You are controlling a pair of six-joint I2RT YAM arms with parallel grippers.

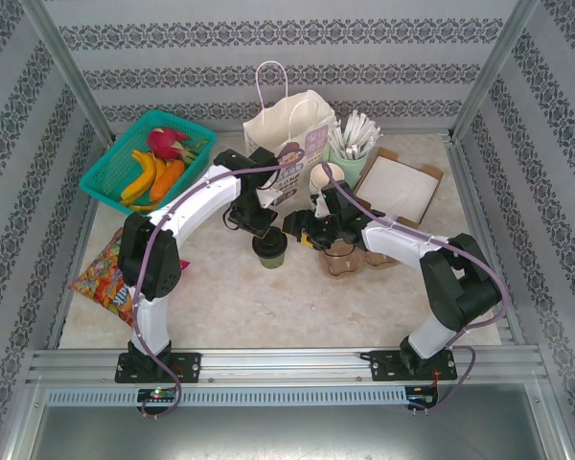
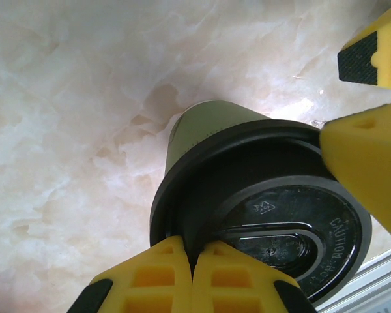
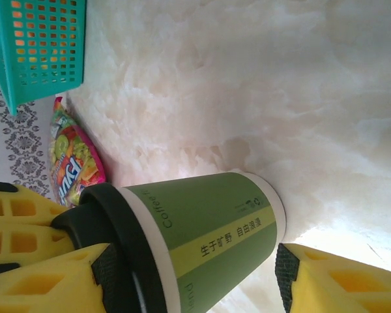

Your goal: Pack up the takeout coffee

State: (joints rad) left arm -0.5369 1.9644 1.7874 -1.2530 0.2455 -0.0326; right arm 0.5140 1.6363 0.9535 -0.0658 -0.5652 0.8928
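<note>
Cup (image 1: pixel 269 253): green paper, black lid (image 2: pixel 283 225) | left end effector (image 1: pixel 264 232) seemingly clamps lid | right end effector (image 3: pixel 195 264) apart

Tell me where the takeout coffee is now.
In the top view the takeout coffee stands near the middle of the table, in front of the paper bag, left of the cup tray, beneath the left gripper.

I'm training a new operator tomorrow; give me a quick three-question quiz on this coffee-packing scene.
1. True or false: the small dark green paper cup with a round black plastic lid lies on its side.
2. Where on the pale marble-look table is the teal plastic basket of fruit? A) far-left corner B) far-right corner C) near edge
3. Which gripper is above the cup's lid?
Key: 1 false, upright; 2 A; 3 the left gripper.
</note>
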